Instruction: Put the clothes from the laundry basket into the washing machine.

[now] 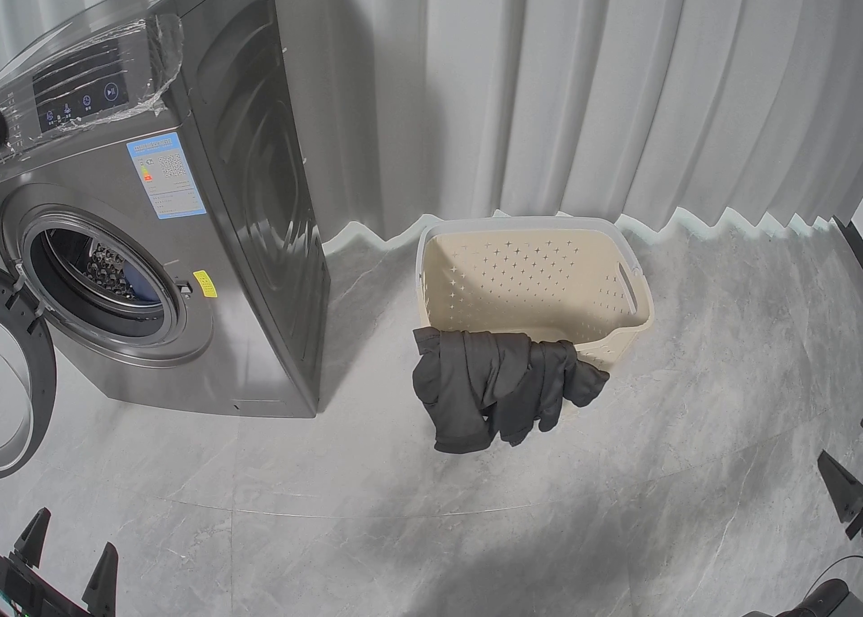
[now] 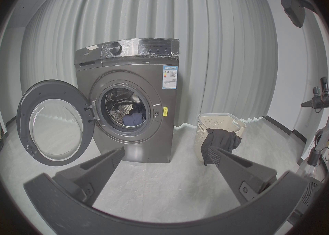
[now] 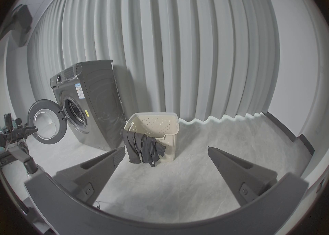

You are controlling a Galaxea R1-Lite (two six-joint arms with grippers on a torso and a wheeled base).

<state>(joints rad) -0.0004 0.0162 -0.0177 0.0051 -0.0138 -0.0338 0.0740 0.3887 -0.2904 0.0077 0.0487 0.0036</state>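
Dark clothes [image 1: 503, 380] draped over the near rim of the laundry basket [image 1: 539, 281], hanging floorward.
Washing machine [image 1: 243, 196] left of the basket, door [image 2: 51, 122] open, blue label [image 1: 166, 175] in front; left end effector [image 2: 165, 150] and right end effector [image 3: 166, 150] spread.

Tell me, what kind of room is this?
Probably a laundry area, perhaps a staged one: a front-loading washing machine with its door open, a cream laundry basket with a dark garment draped over its rim, and a pleated curtain backdrop.
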